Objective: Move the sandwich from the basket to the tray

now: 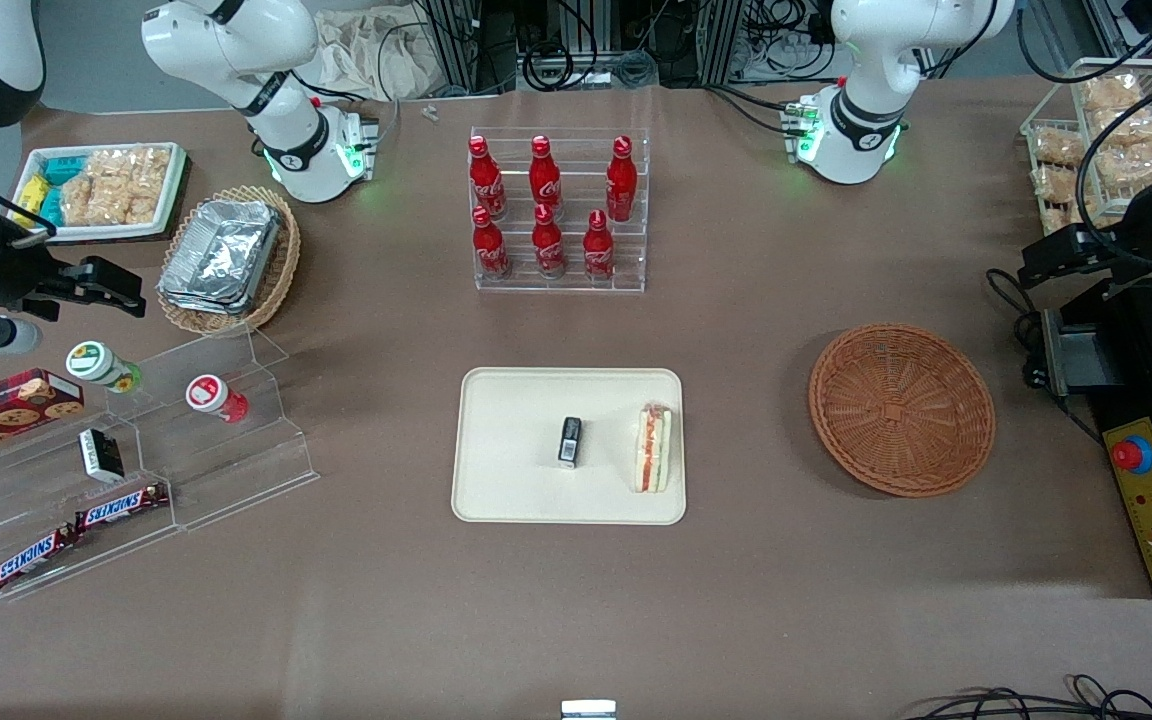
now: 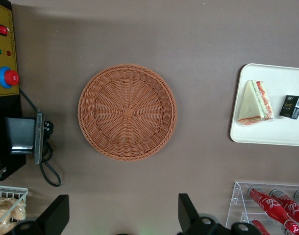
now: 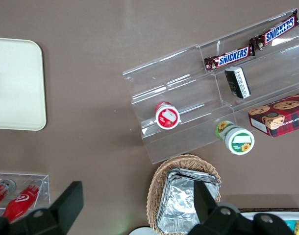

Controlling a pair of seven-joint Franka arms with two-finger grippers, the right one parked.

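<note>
Claw open above bare basket, sandwich on tray

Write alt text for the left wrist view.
The gripper, open, hangs above an empty basket on a brown table. The sandwich lies on the tray beside a small black box; cola bottles stand in a clear rack nearby.

Wrist cam only catches the tips of the gripper, fingers spread wide, rest chopped off by the frame edge. Tray runs off the edge too. Label on the little black box beside the sandwich is too tiny to read.
</note>
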